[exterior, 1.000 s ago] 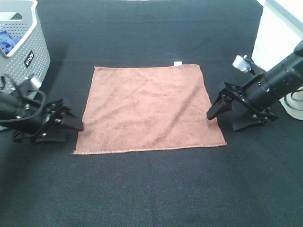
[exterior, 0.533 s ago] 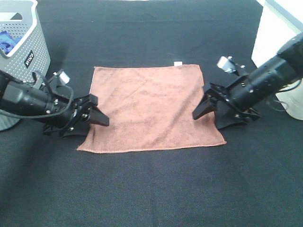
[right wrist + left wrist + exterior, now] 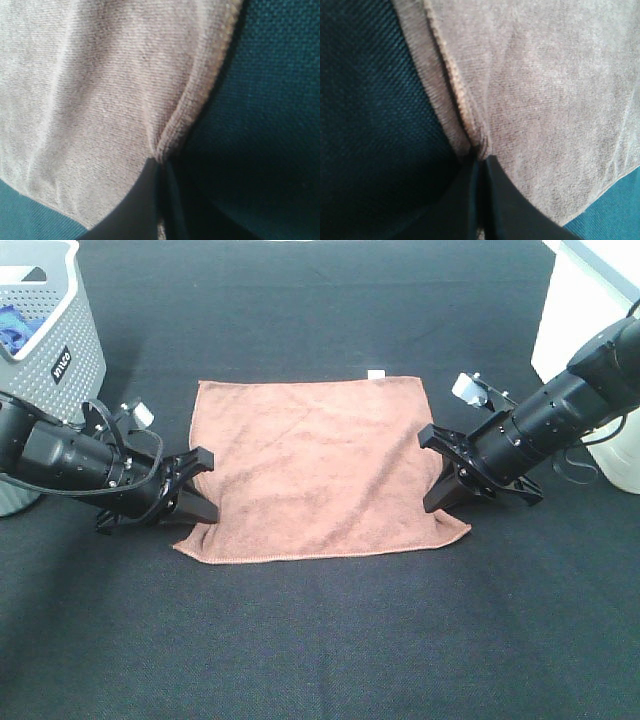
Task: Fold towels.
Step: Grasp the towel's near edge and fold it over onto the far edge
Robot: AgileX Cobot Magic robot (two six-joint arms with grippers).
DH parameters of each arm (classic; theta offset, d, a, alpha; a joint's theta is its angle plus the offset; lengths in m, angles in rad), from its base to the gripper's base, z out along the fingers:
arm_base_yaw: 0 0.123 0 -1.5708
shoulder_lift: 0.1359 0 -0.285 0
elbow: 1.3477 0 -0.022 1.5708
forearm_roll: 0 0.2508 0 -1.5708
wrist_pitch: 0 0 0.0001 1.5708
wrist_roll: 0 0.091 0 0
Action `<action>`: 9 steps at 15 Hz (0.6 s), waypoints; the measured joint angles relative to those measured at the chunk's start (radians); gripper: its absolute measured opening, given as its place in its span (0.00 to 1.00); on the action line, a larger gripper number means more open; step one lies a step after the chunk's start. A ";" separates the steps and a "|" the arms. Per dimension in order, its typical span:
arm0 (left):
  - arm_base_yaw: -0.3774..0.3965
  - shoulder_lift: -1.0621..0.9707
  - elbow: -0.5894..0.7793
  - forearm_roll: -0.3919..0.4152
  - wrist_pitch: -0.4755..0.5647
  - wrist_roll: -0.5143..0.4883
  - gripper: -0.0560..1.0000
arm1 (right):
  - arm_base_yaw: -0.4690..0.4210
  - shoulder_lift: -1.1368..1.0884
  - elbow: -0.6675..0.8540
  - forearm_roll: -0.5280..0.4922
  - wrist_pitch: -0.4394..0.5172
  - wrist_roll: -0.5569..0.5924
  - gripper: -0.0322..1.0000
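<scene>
A reddish-brown towel (image 3: 315, 465) lies flat on the black table, its small white tag (image 3: 376, 373) at the far edge. My left gripper (image 3: 193, 502) is shut on the towel's left hem near the front corner; the left wrist view shows the hem (image 3: 465, 107) pinched between the closed fingers (image 3: 497, 192). My right gripper (image 3: 447, 492) is shut on the right hem near the front corner; the right wrist view shows that hem (image 3: 187, 117) bunched into the closed fingers (image 3: 142, 200). The front corners are drawn slightly inward.
A grey perforated basket (image 3: 45, 350) with something blue inside stands at the far left. A white box-like object (image 3: 580, 310) and a white round object (image 3: 622, 465) stand at the right edge. Black cloth (image 3: 320, 640) covers the table.
Both grippers moved inward from beside the towel onto its side hems and shut on them. The towel's front corners pulled in slightly.
</scene>
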 joint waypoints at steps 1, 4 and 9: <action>0.000 -0.009 0.000 0.044 0.001 -0.035 0.06 | 0.002 -0.003 -0.002 -0.013 0.000 0.021 0.03; 0.000 -0.050 0.002 0.270 0.018 -0.209 0.06 | 0.002 -0.041 0.014 -0.079 0.046 0.079 0.03; -0.001 -0.180 0.154 0.425 0.049 -0.341 0.06 | 0.007 -0.181 0.223 -0.101 0.027 0.096 0.03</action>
